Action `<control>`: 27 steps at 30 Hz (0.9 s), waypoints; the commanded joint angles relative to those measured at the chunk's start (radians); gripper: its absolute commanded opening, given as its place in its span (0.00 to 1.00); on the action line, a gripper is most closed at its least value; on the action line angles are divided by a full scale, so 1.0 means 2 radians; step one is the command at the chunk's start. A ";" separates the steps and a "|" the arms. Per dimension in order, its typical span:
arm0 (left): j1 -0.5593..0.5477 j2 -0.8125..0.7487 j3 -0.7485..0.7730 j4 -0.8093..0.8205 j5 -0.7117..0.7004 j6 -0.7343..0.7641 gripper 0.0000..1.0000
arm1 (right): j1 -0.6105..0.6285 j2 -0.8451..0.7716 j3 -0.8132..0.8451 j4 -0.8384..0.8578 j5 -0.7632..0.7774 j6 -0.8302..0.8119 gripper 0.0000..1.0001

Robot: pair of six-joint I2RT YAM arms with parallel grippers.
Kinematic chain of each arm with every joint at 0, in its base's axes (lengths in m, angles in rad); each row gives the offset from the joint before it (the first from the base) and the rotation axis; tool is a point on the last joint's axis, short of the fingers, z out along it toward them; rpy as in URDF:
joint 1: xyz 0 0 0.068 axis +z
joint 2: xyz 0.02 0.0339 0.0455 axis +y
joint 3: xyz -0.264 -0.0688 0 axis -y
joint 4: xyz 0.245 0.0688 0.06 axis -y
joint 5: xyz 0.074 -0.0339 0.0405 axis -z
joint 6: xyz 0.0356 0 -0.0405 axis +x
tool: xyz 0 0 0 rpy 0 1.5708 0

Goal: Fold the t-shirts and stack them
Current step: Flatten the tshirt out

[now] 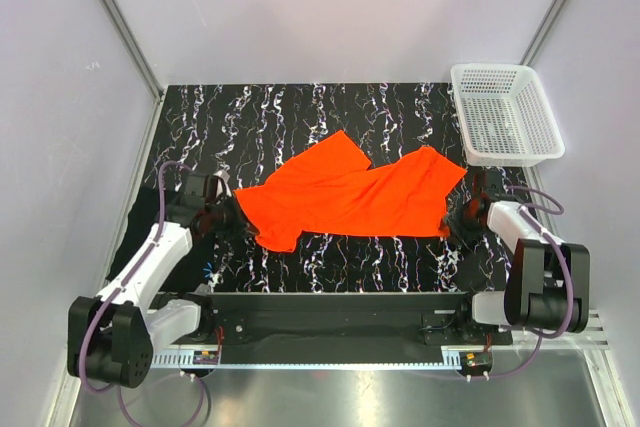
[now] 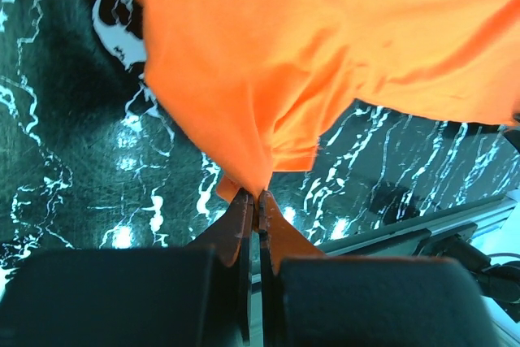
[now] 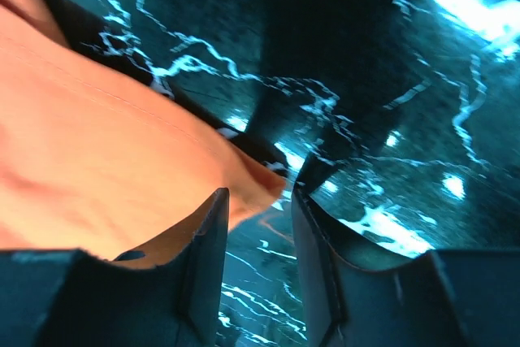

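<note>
An orange-red t-shirt [image 1: 350,197] lies spread and rumpled across the middle of the black marbled mat [image 1: 300,112]. At its left end my left gripper [image 1: 232,215] is shut on a bunched corner. In the left wrist view the cloth [image 2: 325,54] hangs from the closed tips [image 2: 256,195]. At the right end my right gripper [image 1: 455,219] is low over the mat. In the right wrist view its jaws stand apart [image 3: 258,193]. A corner of the shirt [image 3: 97,160] reaches between the tips, unpinched. A plain black patch [image 1: 133,235] lies by the left arm; I cannot tell whether it is cloth.
A white mesh basket [image 1: 505,112] stands at the back right corner, just behind the right gripper. Grey walls close in the left, back and right sides. The arm bases and a black rail [image 1: 330,305] run along the near edge.
</note>
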 commanded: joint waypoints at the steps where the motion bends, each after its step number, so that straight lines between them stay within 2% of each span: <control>1: 0.002 -0.015 0.026 0.010 0.022 0.013 0.00 | -0.002 0.028 0.010 0.031 0.008 0.005 0.43; 5: 0.002 -0.024 0.039 0.011 0.024 0.016 0.00 | -0.002 0.051 0.026 0.033 0.002 -0.003 0.24; 6: 0.002 -0.025 0.044 0.011 0.025 0.018 0.00 | -0.002 0.050 0.028 0.032 -0.002 -0.004 0.09; 9: 0.002 -0.022 0.083 0.011 0.023 0.025 0.00 | -0.001 0.024 0.041 0.027 -0.020 -0.001 0.00; 13: 0.002 0.030 0.183 0.026 0.013 0.041 0.00 | 0.000 -0.007 0.118 0.002 -0.020 0.020 0.00; 16: 0.001 0.069 0.288 0.032 0.007 0.061 0.00 | 0.000 -0.006 0.205 -0.006 -0.010 0.012 0.00; 17: 0.001 0.095 0.349 0.031 0.007 0.068 0.00 | 0.000 -0.005 0.227 -0.010 -0.007 0.011 0.00; 19: 0.002 0.117 0.410 0.029 0.006 0.084 0.00 | 0.000 -0.005 0.297 -0.016 0.004 0.007 0.00; 20: 0.002 0.135 0.468 0.030 0.006 0.091 0.00 | 0.000 -0.005 0.319 -0.024 0.009 0.003 0.00; 23: 0.002 0.155 0.569 0.032 0.001 0.121 0.00 | 0.000 -0.012 0.398 -0.037 0.036 -0.006 0.00; 27: 0.002 0.154 0.643 0.051 0.002 0.169 0.00 | 0.000 -0.044 0.474 -0.051 0.035 -0.008 0.00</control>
